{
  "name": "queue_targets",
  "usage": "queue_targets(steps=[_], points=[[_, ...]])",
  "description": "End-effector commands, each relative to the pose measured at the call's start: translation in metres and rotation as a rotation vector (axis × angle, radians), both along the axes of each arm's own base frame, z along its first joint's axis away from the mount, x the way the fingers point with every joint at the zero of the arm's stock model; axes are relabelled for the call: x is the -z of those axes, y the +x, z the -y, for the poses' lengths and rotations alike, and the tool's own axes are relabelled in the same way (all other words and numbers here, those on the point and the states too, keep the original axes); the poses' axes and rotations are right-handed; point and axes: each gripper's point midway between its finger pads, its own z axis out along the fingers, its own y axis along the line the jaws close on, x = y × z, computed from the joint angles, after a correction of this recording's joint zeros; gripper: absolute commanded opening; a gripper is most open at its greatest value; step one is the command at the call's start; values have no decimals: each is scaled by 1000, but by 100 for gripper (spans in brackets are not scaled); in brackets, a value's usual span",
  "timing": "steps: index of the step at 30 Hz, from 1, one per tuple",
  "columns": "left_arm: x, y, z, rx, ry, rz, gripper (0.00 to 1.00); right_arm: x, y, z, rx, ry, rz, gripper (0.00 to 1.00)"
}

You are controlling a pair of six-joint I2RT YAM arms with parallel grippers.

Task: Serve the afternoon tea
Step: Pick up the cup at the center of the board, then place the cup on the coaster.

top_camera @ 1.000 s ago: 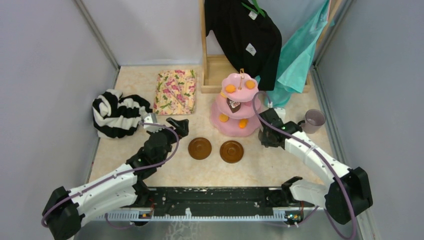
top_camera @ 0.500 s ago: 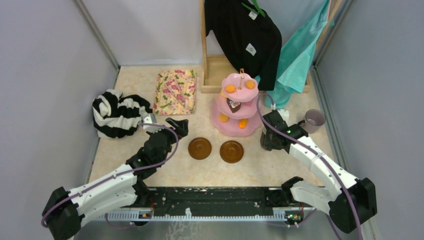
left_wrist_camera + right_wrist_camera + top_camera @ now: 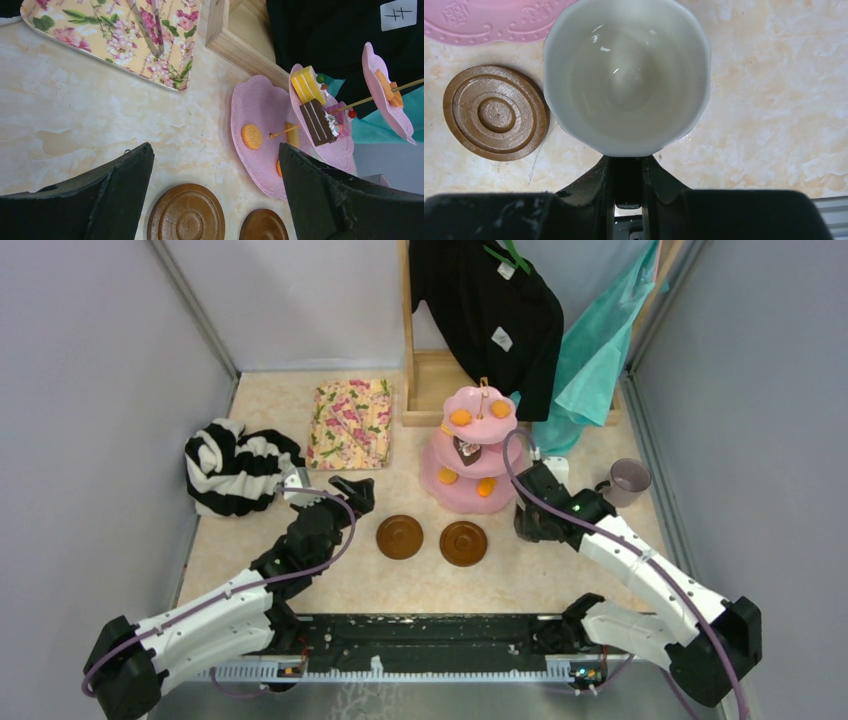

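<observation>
Evidently the right pincer [image 3: 626, 172] is pinched narrow on the cream mug [image 3: 626, 75], apparently by its handle, over the desk [image 3: 774, 100] just beside the right saucer [image 3: 496, 112] and near the cake stand [image 3: 489, 20]. The left pincer [image 3: 215, 165] gapes wide and holds nothing. Lowered off-centre, the mug could catch the saucer's raised rim and tip. Swung too far, it might knock the stand.
</observation>
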Motion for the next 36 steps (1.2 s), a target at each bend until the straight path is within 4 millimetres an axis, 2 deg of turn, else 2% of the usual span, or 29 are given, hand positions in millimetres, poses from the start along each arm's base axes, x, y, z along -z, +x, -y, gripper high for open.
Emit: queue_targets(steps=[1,3,9,13,18,24,27,36], points=[[0,-1,-4,-20,5,5,99,-46,16,-9,12,55,157,0],[-1,0,-6,-31,9,7,99,-52,13,-15,-16,62,166,0],[1,1,-10,-58,18,-2,99,-68,1,-55,-157,70,210,0],[1,1,-15,-79,27,-5,99,-81,-5,-90,-249,87,247,0],[0,-2,-23,-108,29,-4,99,-95,-14,-143,-401,156,322,0],[-2,-4,-33,-140,36,-1,99,-100,-20,-202,-563,193,411,0],[-2,-5,-36,-150,36,-1,99,-99,-20,-225,-606,213,453,0],[-3,-9,-43,-166,41,-2,99,-92,-10,-269,-672,242,520,0]])
